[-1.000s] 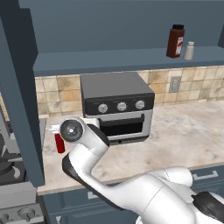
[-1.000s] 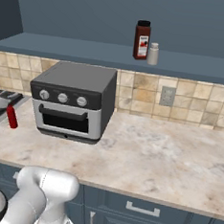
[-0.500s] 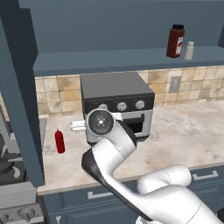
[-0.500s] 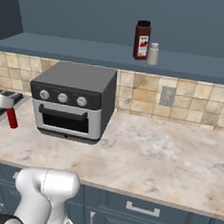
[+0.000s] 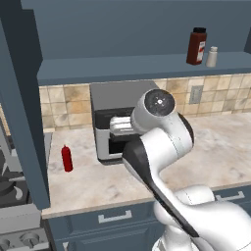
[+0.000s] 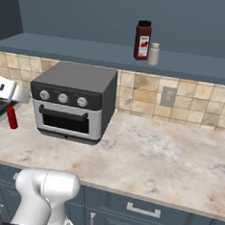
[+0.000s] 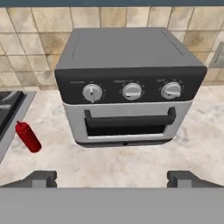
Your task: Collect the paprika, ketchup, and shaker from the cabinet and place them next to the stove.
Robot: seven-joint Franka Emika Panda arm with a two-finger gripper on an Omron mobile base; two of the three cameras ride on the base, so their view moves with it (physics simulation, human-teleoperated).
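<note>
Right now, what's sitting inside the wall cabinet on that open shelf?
On the cabinet shelf stand the paprika and, beside it, the shaker. The ketchup is down on the counter instead. The shelf's far left end is hidden by the cabinet's side.

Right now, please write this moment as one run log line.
gripper: open, empty | ketchup: on counter near stove | paprika, shaker: on cabinet shelf

I am seeing a silver toaster oven sitting on the marbled countertop, backed against the beige tiled backsplash. Its three round knobs are lining up above a dark door handle. A grey wall outlet is showing on the tiles to its right. Blue drawers with pale handles are running below the counter.
</note>
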